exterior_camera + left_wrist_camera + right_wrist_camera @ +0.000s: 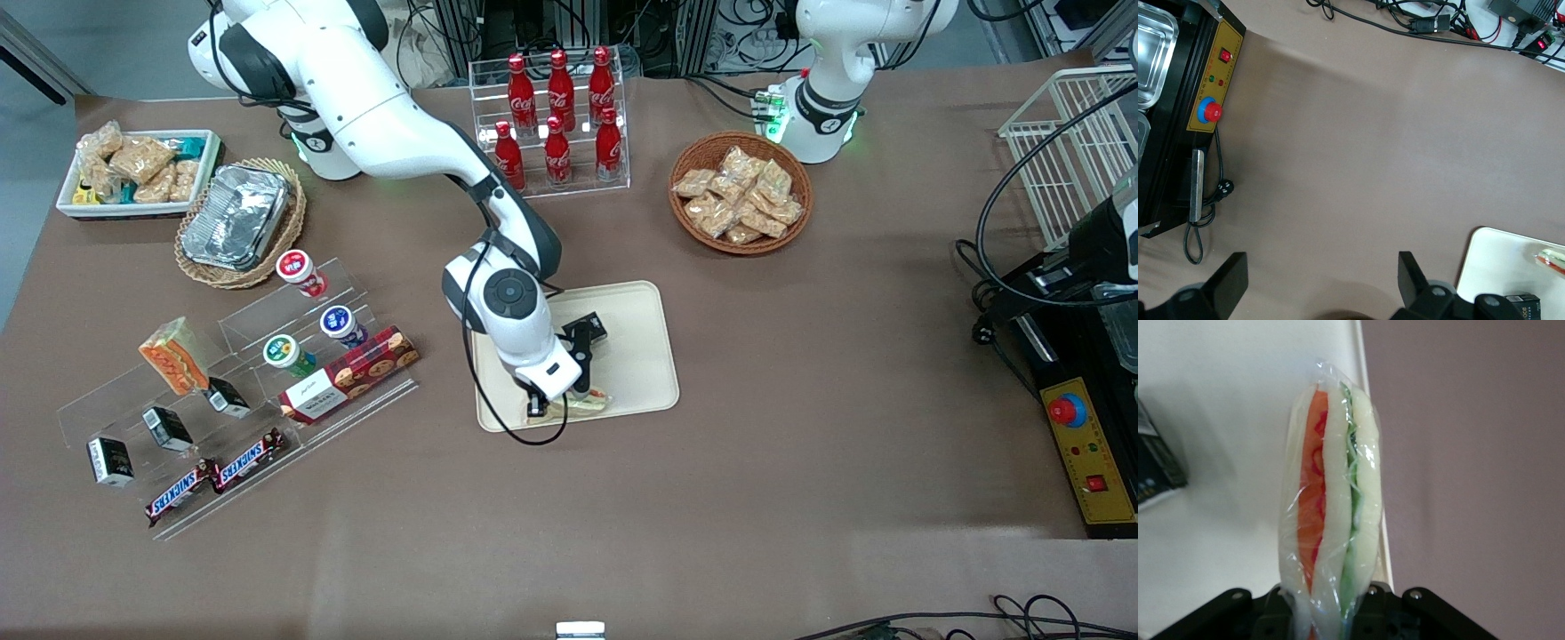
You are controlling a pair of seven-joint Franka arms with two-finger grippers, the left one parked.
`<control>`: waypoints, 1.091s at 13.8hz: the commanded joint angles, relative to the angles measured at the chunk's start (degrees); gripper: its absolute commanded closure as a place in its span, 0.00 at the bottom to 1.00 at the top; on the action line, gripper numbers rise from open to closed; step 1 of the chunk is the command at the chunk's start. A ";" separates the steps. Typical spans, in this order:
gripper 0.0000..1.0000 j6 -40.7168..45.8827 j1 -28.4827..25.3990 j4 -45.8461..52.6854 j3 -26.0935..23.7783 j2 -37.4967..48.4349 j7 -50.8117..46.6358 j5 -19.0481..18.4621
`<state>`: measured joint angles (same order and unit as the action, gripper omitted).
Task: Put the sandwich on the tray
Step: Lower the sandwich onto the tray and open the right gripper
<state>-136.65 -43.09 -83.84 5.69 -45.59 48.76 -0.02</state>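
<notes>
Nearly done: claw (pixel 569 407) is down over the tray (pixel 640 356), clamped on the sandwich (pixel 589 402), which sits at the tray's edge nearest the front camera; wrist view shows the sandwich (pixel 1331 500) pinched at its base right by the tray rim, orange and green stripes visible. Whether it already rests on the tray I can't tell. Left, by my read: let go and lift away. Counts: one second wrapped sandwich (pixel 174 356) on the clear stand toward the working arm's end, six cola bottles (pixel 558 116), two Snickers bars (pixel 218 476), four small black cartons (pixel 167 428), one foil tray (pixel 236 216).
</notes>
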 commanded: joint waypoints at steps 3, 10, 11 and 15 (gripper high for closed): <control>0.00 -0.81 -0.94 1.48 -0.07 -1.60 -0.59 -1.21; 0.00 4.87 0.20 1.04 0.28 3.92 -1.73 5.80; 0.00 7.77 1.16 1.04 0.63 6.20 -3.48 7.82; 0.00 21.13 7.04 1.04 1.08 15.51 -11.47 7.93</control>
<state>-121.15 -38.96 -81.29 7.13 -35.67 40.69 6.85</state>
